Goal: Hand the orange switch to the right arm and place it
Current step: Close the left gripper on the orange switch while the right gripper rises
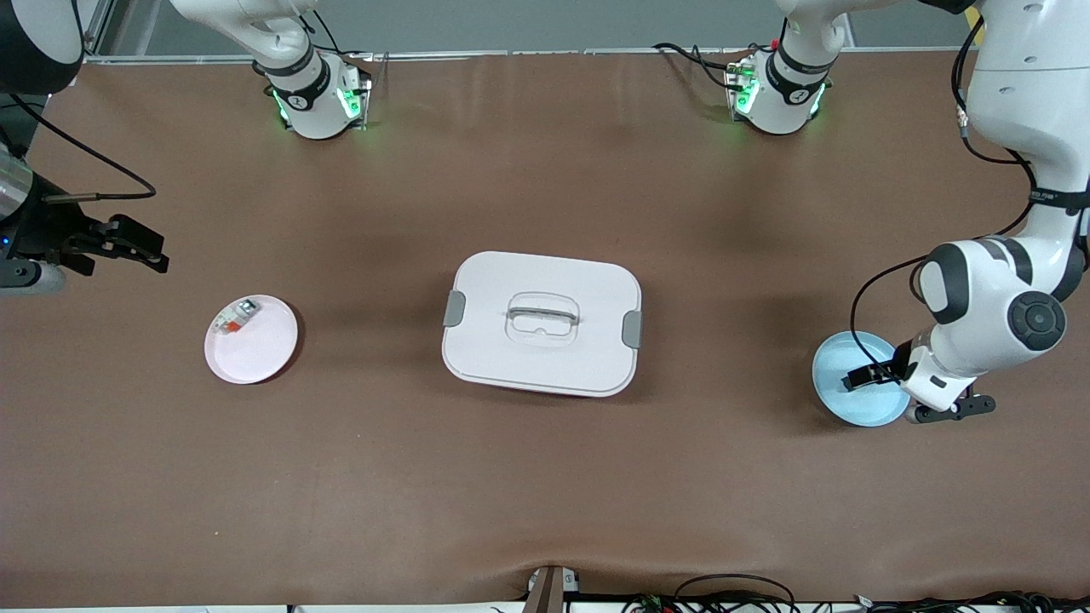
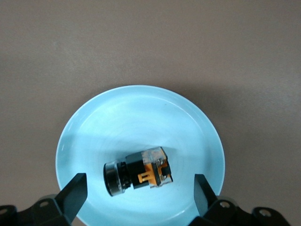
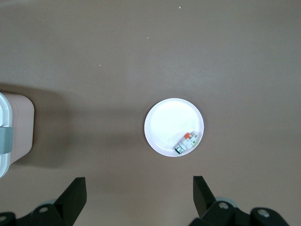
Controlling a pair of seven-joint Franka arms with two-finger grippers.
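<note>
Brown desk [image 1: 545, 477], viewed from above. Item: orange switch [image 2: 137, 171], a small black block with an orange face and a silver-ringed end, lying on its side in the light blue plate [image 1: 830, 375], low in the left wrist frame; in the front frame the plate sits at the right edge of the middle band, at the left arm's end of the desk, and the switch itself is hidden there by the arm. Item: left end effector [image 1: 864, 376], over the blue plate; in the left wrist frame its two black fingers [image 2: 75, 193] stand wide apart at the bottom corners, one to each side of the switch, neither touching it. Item: white lidded box [image 1: 542, 323] with grey side clips and a recessed handle, at the centre of the front frame. Item: pale pink plate [image 1: 251, 339], left of centre in the front frame, toward the right arm's end of the desk, well apart from the box. Item: small white-and-red component [image 1: 234, 317], lying on the pink plate near the rim farther from the front camera. Item: right end effector [image 1: 128, 247], at the left edge of the front frame, above and left of the pink plate, over bare desk; fingers spread wide at the bottom of the right wrist frame, holding nothing; this arm waits.
</note>
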